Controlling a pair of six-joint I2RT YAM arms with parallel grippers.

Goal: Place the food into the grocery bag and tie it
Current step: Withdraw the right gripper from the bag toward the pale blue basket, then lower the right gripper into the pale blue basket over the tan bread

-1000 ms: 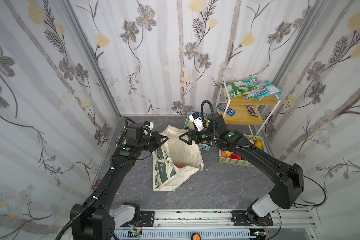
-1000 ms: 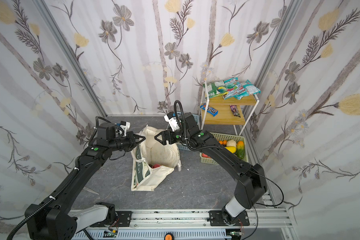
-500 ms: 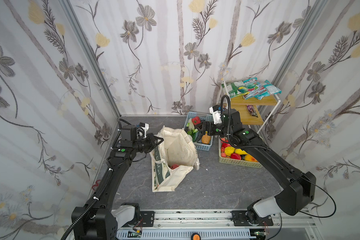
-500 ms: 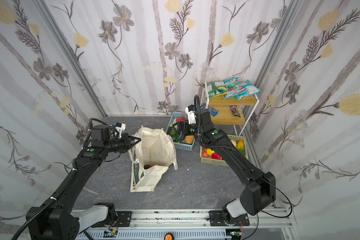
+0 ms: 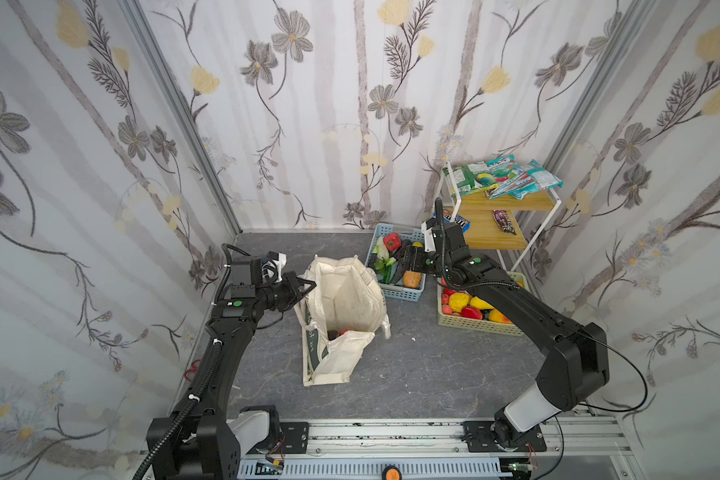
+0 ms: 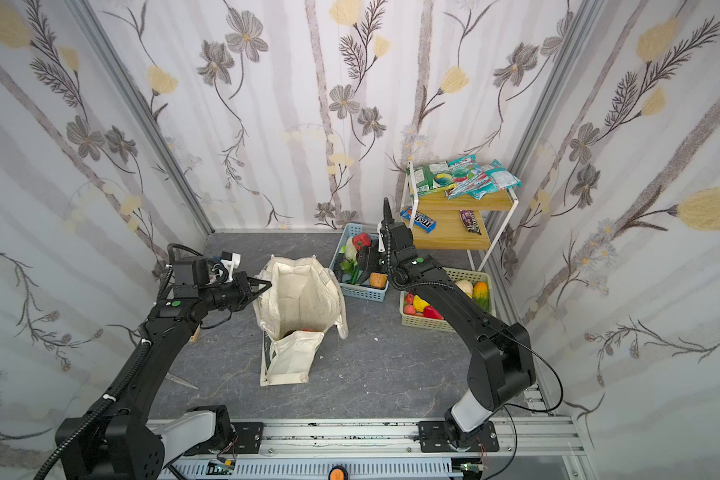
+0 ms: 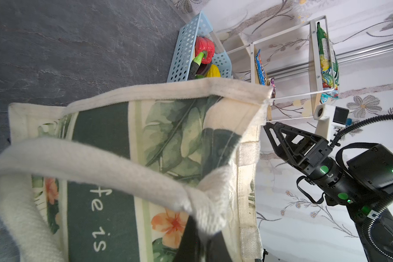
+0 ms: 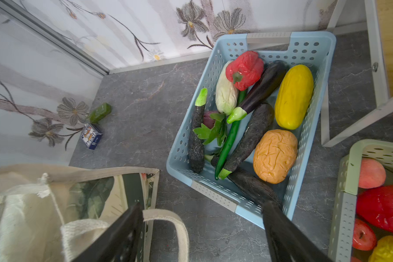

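bag: grocery bag [image 5: 344, 291] stands mid-floor beside the blue basket [image 8: 214, 194], mouth up and open, lower front slumped toward the rail.
bag look: cream canvas, leaf and orange-flower print, dark green lettered band, thick cream loop handle [image 7: 89, 158].
bag contents: something red and something dark at the bottom; can't tell which items.
left gripper: left gripper [image 5: 305, 286] is clamped on the bag rim near a handle root, propping the mouth open.
right gripper: right gripper [image 8: 202, 229] has its jaws wide with nothing between them. It hangs over the basket's near edge.
food out: potato [image 8: 275, 156], red pepper [image 8: 245, 69], yellow squash [image 8: 294, 96] and aubergine [image 8: 262, 87] are in the blue basket. Fruit is in the pale basket [image 8: 344, 213], and a green snack packet [image 5: 468, 179] is on the shelf [image 5: 516, 204].
handling, food: likely light, hollow hard plastic. The glossy skins look slippery, but the potato's wrinkled surface should hold better.
grip point: take the potato across its short axis from above. It is nearest the jaws and has free space on its top side.
handling, bag: soft canvas, probably folds if the rim is let go. The loop handles look like the only thing to tie.
risk: a rounded toy could squirt out of a narrow pinch, and a drop onto the rim could collapse the mouth.
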